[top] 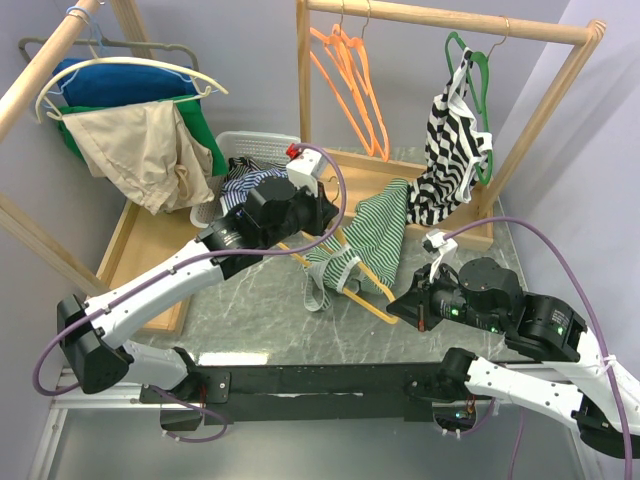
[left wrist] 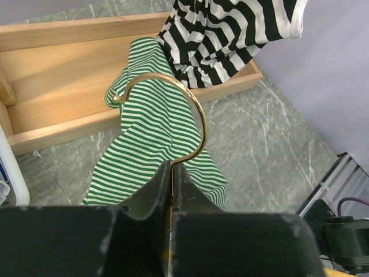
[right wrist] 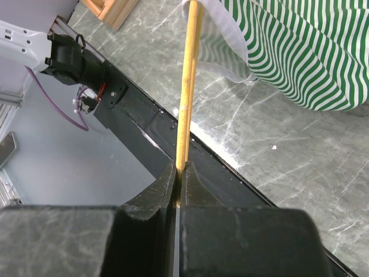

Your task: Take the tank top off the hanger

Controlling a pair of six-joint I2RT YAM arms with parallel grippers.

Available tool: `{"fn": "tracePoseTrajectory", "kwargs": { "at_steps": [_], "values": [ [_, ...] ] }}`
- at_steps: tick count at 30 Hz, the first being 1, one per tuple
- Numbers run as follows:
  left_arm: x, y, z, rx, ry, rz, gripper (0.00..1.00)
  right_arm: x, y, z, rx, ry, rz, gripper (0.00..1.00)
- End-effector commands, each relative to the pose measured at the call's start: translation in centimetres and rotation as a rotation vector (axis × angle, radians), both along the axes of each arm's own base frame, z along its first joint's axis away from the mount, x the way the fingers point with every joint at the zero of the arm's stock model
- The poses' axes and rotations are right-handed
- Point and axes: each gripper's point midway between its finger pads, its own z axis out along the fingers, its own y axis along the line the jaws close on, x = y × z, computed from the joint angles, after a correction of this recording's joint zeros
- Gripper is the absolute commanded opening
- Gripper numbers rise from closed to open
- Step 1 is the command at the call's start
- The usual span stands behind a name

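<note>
A green-and-white striped tank top (top: 372,232) hangs on a wooden hanger (top: 360,297) held above the marble table. My left gripper (top: 322,222) is shut on the base of the hanger's gold metal hook (left wrist: 190,109). My right gripper (top: 400,305) is shut on the end of the hanger's wooden arm (right wrist: 187,92). The tank top (left wrist: 155,150) drapes below the hook in the left wrist view. In the right wrist view the tank top (right wrist: 288,52) and its white strap hang over the wooden arm.
A black-and-white striped top (top: 450,150) hangs on a green hanger on the wooden rack (top: 450,18). Orange hangers (top: 350,85) hang beside it. A white basket (top: 250,150) of clothes and draped garments (top: 140,140) stand at the left. A wooden tray (left wrist: 57,81) lies behind.
</note>
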Motion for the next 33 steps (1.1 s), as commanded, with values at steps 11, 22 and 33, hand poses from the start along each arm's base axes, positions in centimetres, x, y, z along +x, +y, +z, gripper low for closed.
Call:
{"fn": "tracePoseTrajectory", "kwargs": {
  "at_steps": [11,22,33],
  "values": [
    [0.3,1.0,2.0,-0.037,-0.046,0.052,0.01,2.7,-0.5,3.8,0.093,-0.099,-0.154,0.34],
    [2.6,1.7,0.7,0.030,-0.001,0.219,0.01,6.0,2.1,4.8,0.083,-0.046,-0.304,0.47],
    [3.7,1.9,1.2,0.021,0.028,0.346,0.01,7.7,4.4,2.3,0.082,-0.036,-0.456,0.47]
  ]
}}
